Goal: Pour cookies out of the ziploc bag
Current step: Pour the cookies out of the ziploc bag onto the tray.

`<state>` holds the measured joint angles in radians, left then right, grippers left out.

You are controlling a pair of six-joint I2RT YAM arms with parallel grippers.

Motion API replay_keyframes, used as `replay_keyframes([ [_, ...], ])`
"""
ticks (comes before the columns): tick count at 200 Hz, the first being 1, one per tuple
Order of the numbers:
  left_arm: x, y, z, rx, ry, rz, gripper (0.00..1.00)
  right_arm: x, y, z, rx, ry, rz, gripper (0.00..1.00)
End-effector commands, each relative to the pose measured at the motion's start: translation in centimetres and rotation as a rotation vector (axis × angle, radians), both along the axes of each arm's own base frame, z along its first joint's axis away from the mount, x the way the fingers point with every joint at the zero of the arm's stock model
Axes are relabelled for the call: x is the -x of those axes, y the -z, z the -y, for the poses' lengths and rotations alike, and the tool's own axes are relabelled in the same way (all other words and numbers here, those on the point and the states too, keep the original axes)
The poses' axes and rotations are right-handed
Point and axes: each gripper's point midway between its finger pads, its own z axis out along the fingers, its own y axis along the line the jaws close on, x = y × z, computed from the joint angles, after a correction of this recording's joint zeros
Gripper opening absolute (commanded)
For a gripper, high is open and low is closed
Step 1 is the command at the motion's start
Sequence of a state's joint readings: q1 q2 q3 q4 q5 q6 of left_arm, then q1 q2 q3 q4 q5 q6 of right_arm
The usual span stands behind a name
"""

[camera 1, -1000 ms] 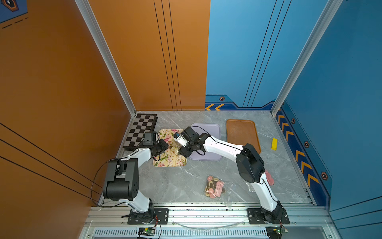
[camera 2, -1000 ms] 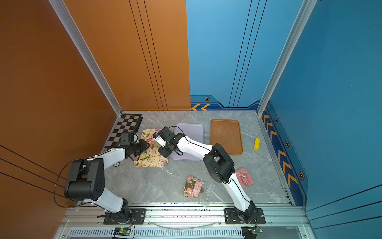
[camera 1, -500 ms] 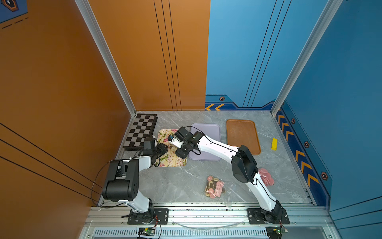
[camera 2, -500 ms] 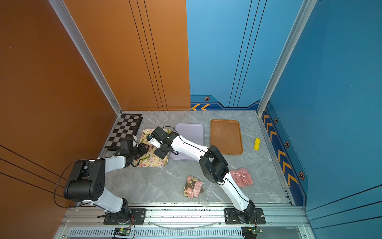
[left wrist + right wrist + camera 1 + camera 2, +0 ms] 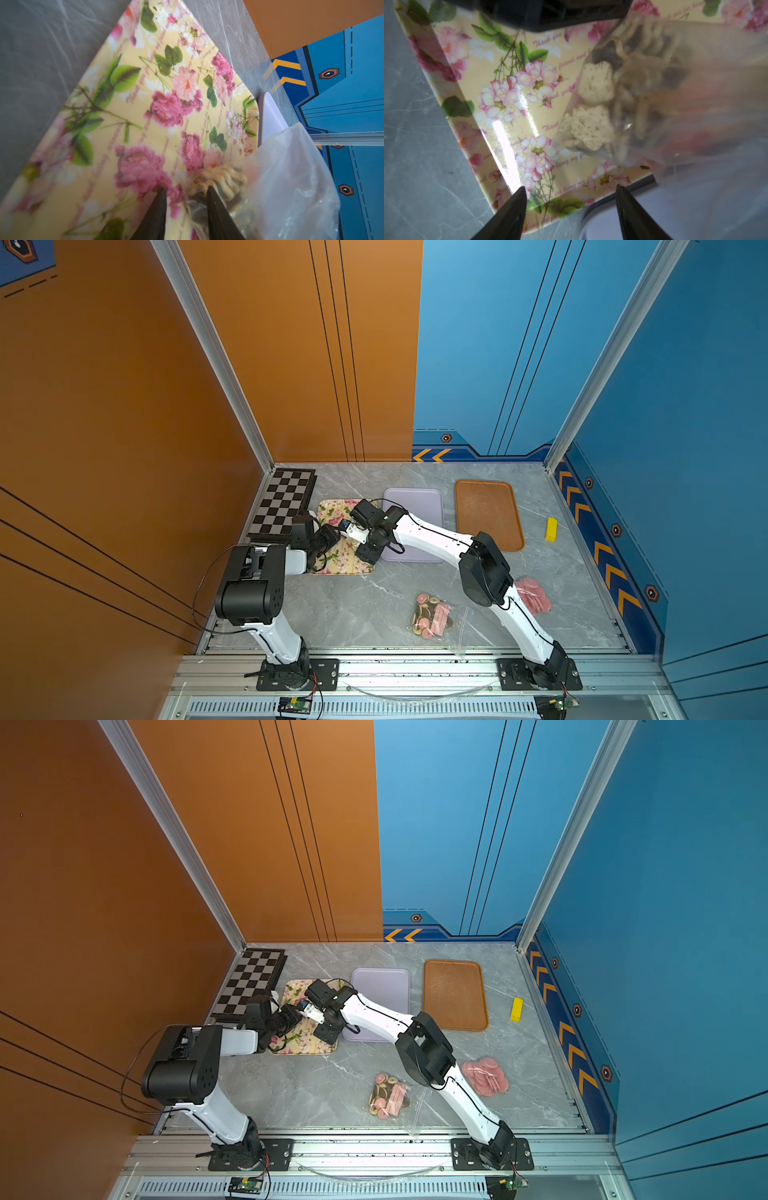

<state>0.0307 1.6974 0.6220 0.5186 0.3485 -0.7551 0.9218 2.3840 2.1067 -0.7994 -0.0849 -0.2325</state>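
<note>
ziploc bag (image 5: 685, 99) is lying on the floral tray (image 5: 506, 62). cookies (image 5: 593, 124) are all inside, pale star-ish ones in front and darker ones behind, bunched in one end. None loose on the tray that I can see. Left pincer (image 5: 186, 189) is part open at the edge of the bag and not closed on it, so it isn't carrying the bag. Right pincer (image 5: 570, 187) stands wide open just beside the bag with only tray showing between its jaws, so it grips nothing. My read: we're at pour set-up, with the bag placed on the target and not yet emptied. Next move calls for a pincer to close on one end and raise it so the mouth ends up lowest. Too blurred to tell which end is the mouth or whether the seal is open, so check that first. Film is slack, so expect cookies to hang up in folds. Keep the drop on the floral tray, since the lavender tray (image 5: 415, 506) sits just beside it. Second bag of mixed rounds (image 5: 432, 616) and the pink discs (image 5: 532, 597) lie at the bench front, well apart.
</note>
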Motion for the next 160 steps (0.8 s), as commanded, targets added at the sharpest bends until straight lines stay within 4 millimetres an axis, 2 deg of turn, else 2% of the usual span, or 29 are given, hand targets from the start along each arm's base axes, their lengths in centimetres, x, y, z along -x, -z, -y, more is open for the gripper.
replay_keyframes([
  [1, 0.8, -1.1, 0.1, -0.033, 0.025, 0.018, 0.35, 0.6, -1.2, 0.3, 0.002, -0.008, -0.003, 0.69],
  [30, 1.3, -2.5, -1.2, -0.229, 0.122, 0.094, 0.35, 0.5, -1.8, 1.0, -0.007, 0.010, -0.003, 0.68],
  [38, 1.1, -3.1, -2.1, -0.213, 0.096, 0.095, 0.34, 0.3, -2.2, 1.1, -0.017, 0.027, 0.001, 0.68],
  [51, 0.0, -5.1, -1.5, -0.157, 0.165, 0.165, 0.29, 0.0, -2.8, 1.4, -0.050, 0.056, -0.001, 0.67],
  [62, -0.7, -5.2, -1.8, -0.149, 0.159, 0.102, 0.29, 0.0, -3.4, 1.5, -0.091, 0.070, -0.015, 0.67],
  [79, -0.7, -4.8, -1.8, -0.219, 0.175, -0.030, 0.29, 0.4, -4.5, 1.6, -0.137, 0.072, -0.033, 0.67],
  [97, 1.1, -3.2, -2.1, -0.334, 0.193, -0.249, 0.34, 1.0, -5.1, 1.6, -0.159, 0.061, -0.043, 0.67],
  [119, 1.8, -1.7, 0.6, -0.149, 0.207, -0.305, 0.34, 1.2, -5.1, 1.7, -0.181, 0.065, -0.044, 0.67],
  [135, 2.5, -0.3, 0.9, -0.134, 0.135, -0.335, 0.35, 1.5, -5.2, 1.6, -0.196, 0.065, -0.049, 0.67],
  [151, 1.5, -0.1, 1.7, 0.001, 0.054, -0.271, 0.34, 1.8, -5.8, 1.5, -0.213, 0.062, -0.033, 0.67],
  [154, 1.3, -0.2, 1.9, 0.022, 0.036, -0.260, 0.34, 2.1, -5.1, 1.9, -0.199, 0.065, -0.043, 0.67],
  [160, 1.1, -0.2, 2.2, 0.044, 0.011, -0.242, 0.33, 2.3, -5.1, 2.0, -0.203, 0.065, -0.043, 0.67],
])
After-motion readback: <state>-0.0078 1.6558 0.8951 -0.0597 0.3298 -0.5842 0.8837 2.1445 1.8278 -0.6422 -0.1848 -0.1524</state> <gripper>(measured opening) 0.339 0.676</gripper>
